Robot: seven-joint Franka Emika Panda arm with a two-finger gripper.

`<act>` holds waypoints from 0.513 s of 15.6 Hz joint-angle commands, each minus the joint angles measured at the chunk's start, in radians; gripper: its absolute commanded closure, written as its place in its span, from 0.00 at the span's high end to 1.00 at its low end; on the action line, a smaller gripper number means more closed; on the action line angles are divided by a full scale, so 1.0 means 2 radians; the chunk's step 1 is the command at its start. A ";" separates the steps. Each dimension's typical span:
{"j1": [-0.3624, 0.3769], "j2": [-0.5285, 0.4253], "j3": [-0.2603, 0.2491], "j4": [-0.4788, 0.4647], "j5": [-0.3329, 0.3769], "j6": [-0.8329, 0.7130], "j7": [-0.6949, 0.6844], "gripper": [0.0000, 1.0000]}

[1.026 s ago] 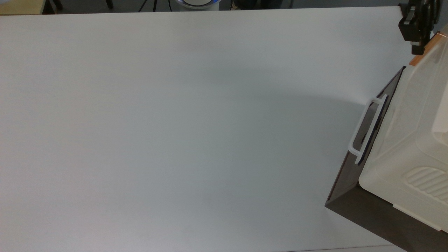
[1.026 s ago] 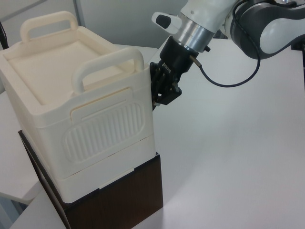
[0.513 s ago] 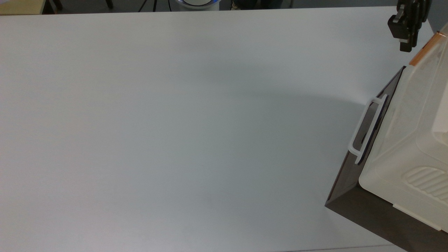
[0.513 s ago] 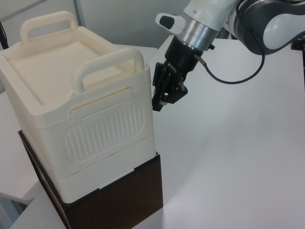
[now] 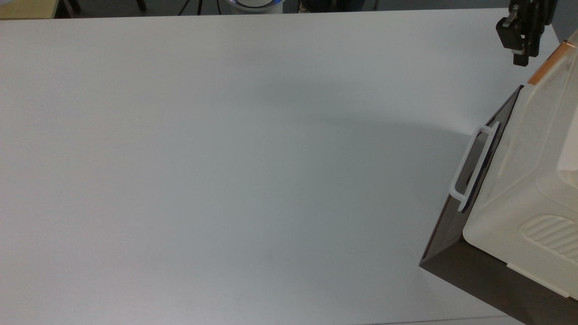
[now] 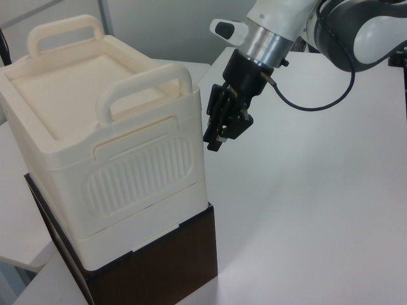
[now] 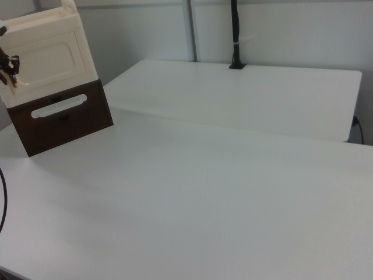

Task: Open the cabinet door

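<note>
Currently the gripper (image 6: pixel 215 141) hangs just off the front corner of the cream box (image 6: pixel 108 146), tips pointing down toward the table (image 5: pixel 226 158). Whether the jaws are parted or closed: cannot tell. Nothing seen held between them.

Cabinet door (image 7: pixel 51 58): cream panel with recessed centre, forming the front face of the cream box, which sits on the dark brown base (image 7: pixel 61 119) with its white loop handle (image 7: pixel 58 105). Door looks flush with the box, so judged not yet opened.

Key relation: the orange-brown bar handle (image 5: pixel 547 64) runs along the door edge nearest the gripper. In the top view the gripper (image 5: pixel 519 36) lies at about 11 o'clock from the visible handle end; near, apart, not touching. In the right view the gripper (image 7: pixel 10 69) sits at 9 o'clock from the door centre, against the door's left edge. Handle's long axis appears to run up and down along that edge.

Judgement: the next move needs the jaws brought back toward the bar, straddling it across its short width, then a pull outward, away from the hinge side.
</note>
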 commanded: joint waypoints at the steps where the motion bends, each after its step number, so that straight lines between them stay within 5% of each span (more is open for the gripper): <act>1: -0.002 -0.007 -0.004 -0.014 0.001 0.047 0.011 0.29; 8: 0.001 0.023 -0.006 0.020 -0.001 0.053 0.007 0.14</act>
